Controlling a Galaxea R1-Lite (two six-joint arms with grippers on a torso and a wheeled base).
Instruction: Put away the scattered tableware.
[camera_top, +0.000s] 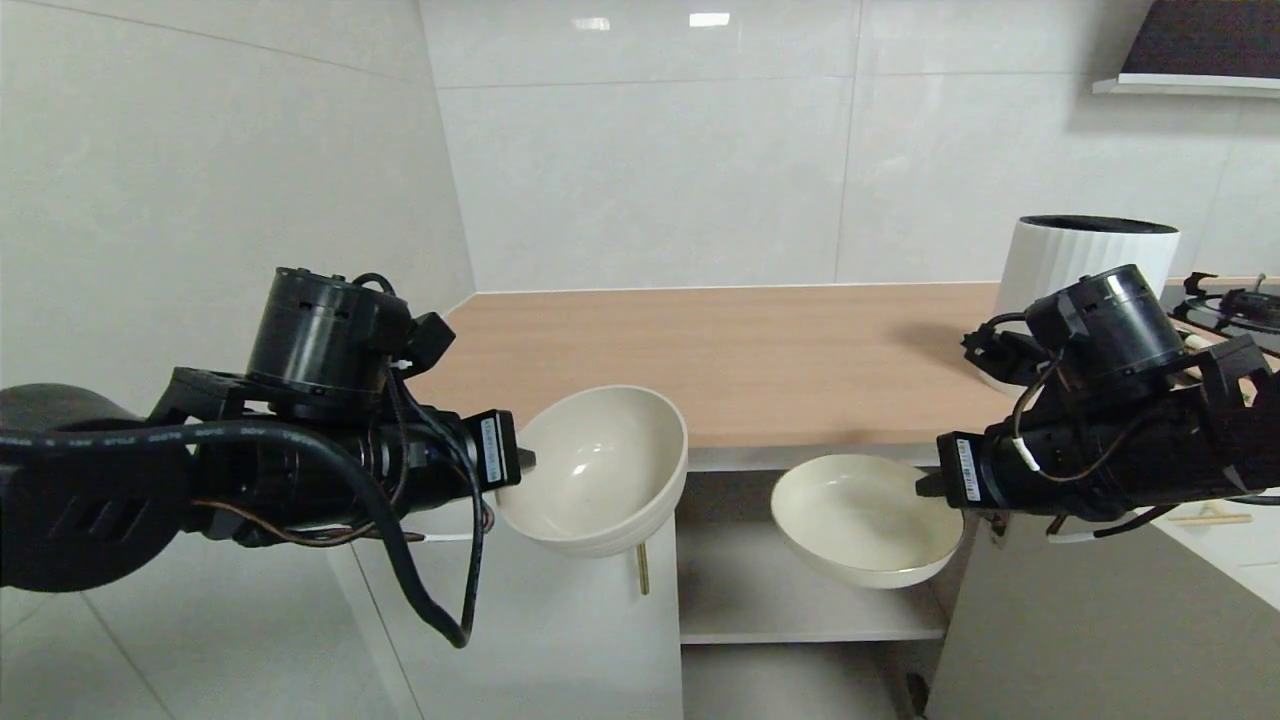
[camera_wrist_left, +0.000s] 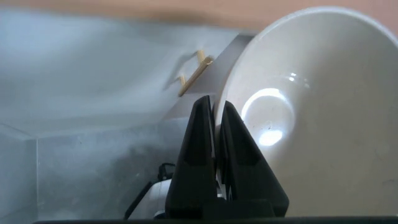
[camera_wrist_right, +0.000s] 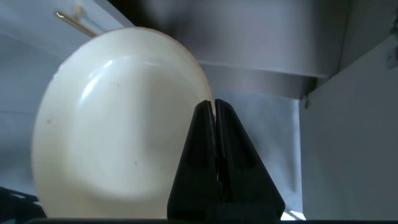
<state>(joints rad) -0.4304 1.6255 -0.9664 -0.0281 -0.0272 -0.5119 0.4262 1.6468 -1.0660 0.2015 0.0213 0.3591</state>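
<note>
- Gripping is noted at the left pincer (camera_top: 528, 462): it is closed narrow on the rim of a cream bowl (camera_top: 600, 470), with one finger inside the rim and one outside.
- Bowl is held in the air, tipped on its side, with its opening turned toward the right arm. It is seen in front of the desk (camera_top: 780, 350) edge and above a white door (camera_top: 560, 640).
- From the left wrist, the fingers (camera_wrist_left: 200, 143) are seen pinched on the thin rim, with the glossy inside of the bowl just beside them.
- A cream plate (camera_top: 860, 515) is pinched by its rim in the right pincer (camera_top: 922, 487), which is likewise closed narrow.
- Plate is held in the air, nearly level and slightly tipped, below the desk edge and in front of an open shelf (camera_top: 780, 610). Whether it is inside the recess cannot be told.
- Bowl and plate are apart, with a clear gap between them.
- A brass handle (camera_top: 643, 568) is seen on the door edge, just below the bowl.
- A white ribbed canister (camera_top: 1085, 255) with a dark top is stood on the desk at the far right, with a stove (camera_top: 1235, 305) beside it.
</note>
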